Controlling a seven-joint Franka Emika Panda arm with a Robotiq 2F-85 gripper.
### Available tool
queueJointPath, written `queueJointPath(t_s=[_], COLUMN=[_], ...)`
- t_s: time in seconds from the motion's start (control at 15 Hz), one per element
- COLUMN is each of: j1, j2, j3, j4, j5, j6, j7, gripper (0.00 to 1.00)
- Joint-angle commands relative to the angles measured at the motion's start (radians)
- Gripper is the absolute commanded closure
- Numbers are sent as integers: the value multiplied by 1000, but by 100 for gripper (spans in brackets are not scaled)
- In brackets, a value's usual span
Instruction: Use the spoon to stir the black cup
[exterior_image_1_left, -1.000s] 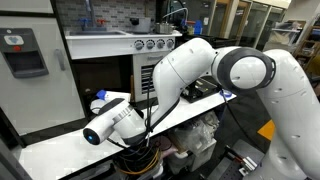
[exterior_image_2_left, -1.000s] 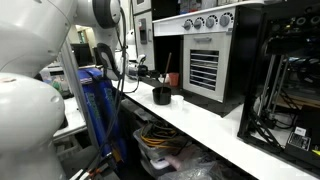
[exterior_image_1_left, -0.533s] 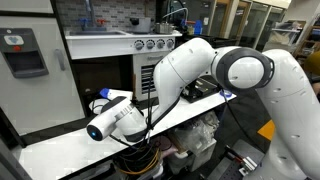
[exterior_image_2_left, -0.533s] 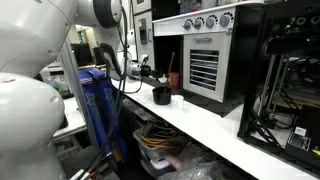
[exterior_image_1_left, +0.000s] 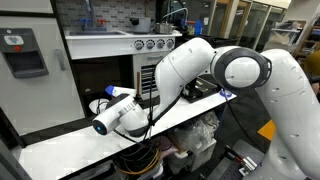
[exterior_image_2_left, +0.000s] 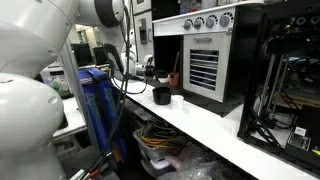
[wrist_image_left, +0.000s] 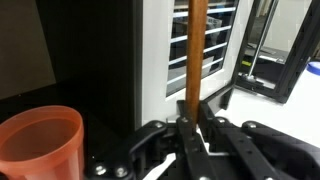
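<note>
In the wrist view my gripper (wrist_image_left: 195, 120) is shut on the handle of the wooden spoon (wrist_image_left: 197, 50), which stands upright between the fingers and runs out of the top of the frame. Its bowl is not visible. The black cup (exterior_image_2_left: 161, 95) stands on the white counter in an exterior view, just below and beside my gripper (exterior_image_2_left: 150, 68). The spoon shows there as a thin brown stick (exterior_image_2_left: 175, 78) just right of the cup. In the other exterior view my own arm (exterior_image_1_left: 115, 118) hides the gripper, the spoon and the cup.
A reddish-brown cup (wrist_image_left: 40, 145) stands at the lower left of the wrist view. A toaster oven with knobs and a slatted front (exterior_image_2_left: 205, 60) stands behind the black cup. The white counter (exterior_image_2_left: 215, 125) runs forward. A black frame (exterior_image_2_left: 290, 80) stands at the right.
The wrist has moved a little to the right and up along the counter, carrying the spoon closer to the oven front. The black cup has not moved.
</note>
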Motion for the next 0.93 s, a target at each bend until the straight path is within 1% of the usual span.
queueJointPath(t_s=[0.0,0.47,0.87], j1=[-16,-16,-3], j2=[-25,-14,-8], j3=[-3,16,41], j4=[-33,-24,-6], j5=[-12,13,21], j6=[21,33,38], j7=[21,43,45], gripper=[97,97,97])
